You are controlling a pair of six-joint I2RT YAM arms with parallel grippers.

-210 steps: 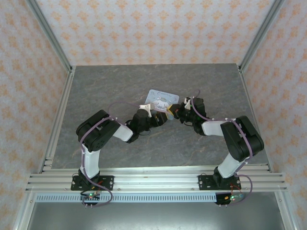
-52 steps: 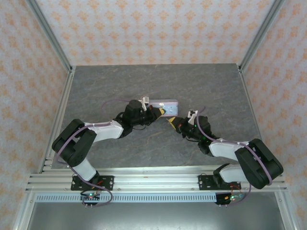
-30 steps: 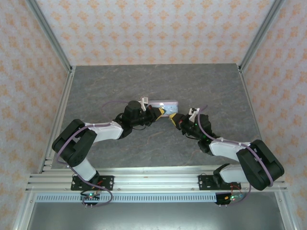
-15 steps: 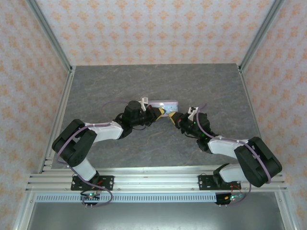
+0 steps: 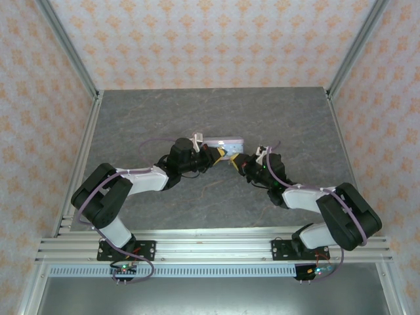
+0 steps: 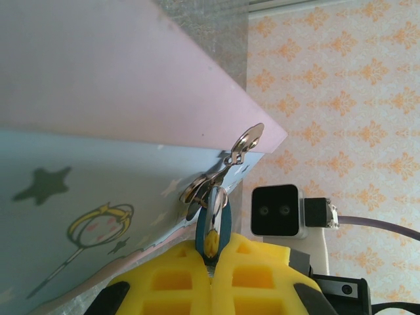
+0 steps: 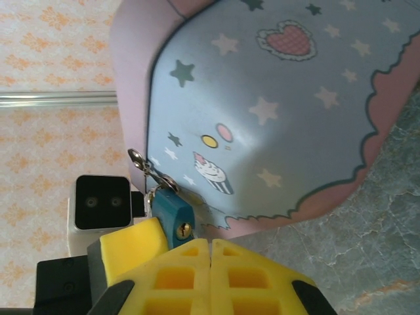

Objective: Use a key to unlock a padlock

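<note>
Gripping the padlock [image 7: 172, 220] tight, left gripper [image 6: 211, 254] steadies it at the tin [image 7: 275, 98]; lock looks unopened; right gripper [image 7: 210, 252] pinched shut alongside, and whether it carries the key, cannot tell.

padlock [image 6: 223, 224] lower half hidden in left gripper [image 6: 211, 257]; tin [image 6: 98, 190] cropped by edges

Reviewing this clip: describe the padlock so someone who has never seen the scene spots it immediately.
Start at the pale-blue cartoon tin with the pink rim, mid-table between the two arms. A silver clasp sticks out from one corner, and the padlock hangs from it. It is the tiny teal-blue block with a brass keyhole, far smaller than the tin.
</note>
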